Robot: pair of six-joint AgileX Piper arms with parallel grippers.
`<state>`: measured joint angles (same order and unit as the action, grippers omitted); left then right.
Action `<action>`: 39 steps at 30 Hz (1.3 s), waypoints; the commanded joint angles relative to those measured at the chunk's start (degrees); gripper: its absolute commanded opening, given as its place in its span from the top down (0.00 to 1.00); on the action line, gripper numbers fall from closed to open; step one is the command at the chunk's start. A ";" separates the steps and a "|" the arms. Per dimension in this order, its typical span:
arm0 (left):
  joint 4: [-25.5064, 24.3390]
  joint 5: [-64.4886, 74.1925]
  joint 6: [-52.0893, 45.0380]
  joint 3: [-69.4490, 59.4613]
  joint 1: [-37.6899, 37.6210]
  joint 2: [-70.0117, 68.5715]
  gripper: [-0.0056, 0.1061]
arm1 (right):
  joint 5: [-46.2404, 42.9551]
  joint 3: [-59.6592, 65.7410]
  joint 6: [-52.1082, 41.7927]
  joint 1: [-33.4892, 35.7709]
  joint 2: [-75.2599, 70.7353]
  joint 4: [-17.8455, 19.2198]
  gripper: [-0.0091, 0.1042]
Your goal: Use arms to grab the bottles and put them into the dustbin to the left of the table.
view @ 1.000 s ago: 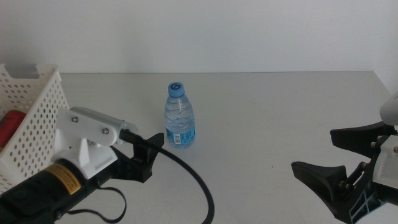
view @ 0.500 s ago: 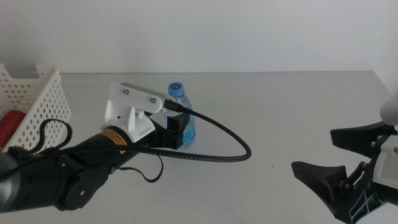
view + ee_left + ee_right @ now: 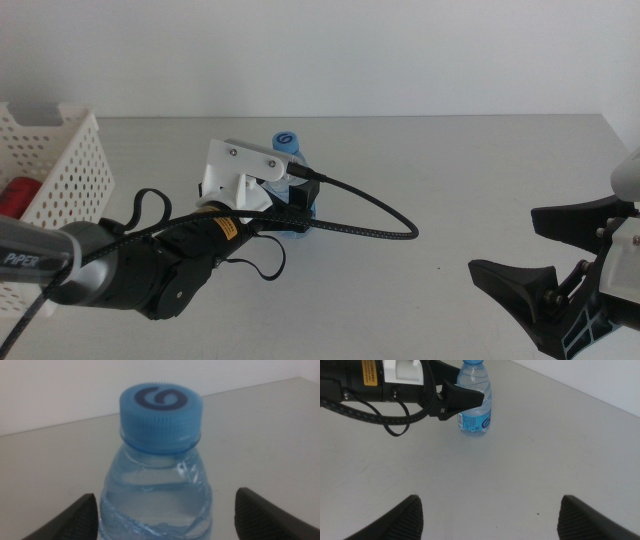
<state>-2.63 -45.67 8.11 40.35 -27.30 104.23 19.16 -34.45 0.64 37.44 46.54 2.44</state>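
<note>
Left claw [image 3: 162, 510] has advanced, spread, now straddling the small bottle [image 3: 157, 480] on the desk [image 3: 450, 190]; pinch looks next. Right claw [image 3: 490, 510] waits, spread.

One clear bottle [image 3: 288, 150], one red can [image 3: 14, 195], one basket [image 3: 60, 165]

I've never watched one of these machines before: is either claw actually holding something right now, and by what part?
Nothing is held. The left gripper is open, its jaws on either side of the small clear bottle with gaps showing. The right gripper waits open over bare table.
</note>
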 commanded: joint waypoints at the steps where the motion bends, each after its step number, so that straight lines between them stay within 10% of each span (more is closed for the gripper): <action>1: 1.20 -6.06 0.60 1.91 0.08 -0.41 0.11 | -3.86 -1.69 -0.64 0.26 -0.59 0.44 0.26; 17: 2.63 -22.54 -2.38 1.96 0.08 9.58 0.16 | -3.86 -1.69 -0.64 0.26 -0.59 0.44 0.26; 30: -0.74 -20.14 1.87 1.86 0.02 7.58 0.93 | -3.79 -1.69 -0.64 0.26 -0.59 0.44 0.25; 39: -0.74 -0.54 0.49 2.22 0.02 -5.75 0.96 | -3.79 -1.69 -0.64 0.26 -0.59 0.44 0.25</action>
<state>-3.92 -42.81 8.31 40.85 -27.14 104.47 19.16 -34.45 0.64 37.44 46.54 2.39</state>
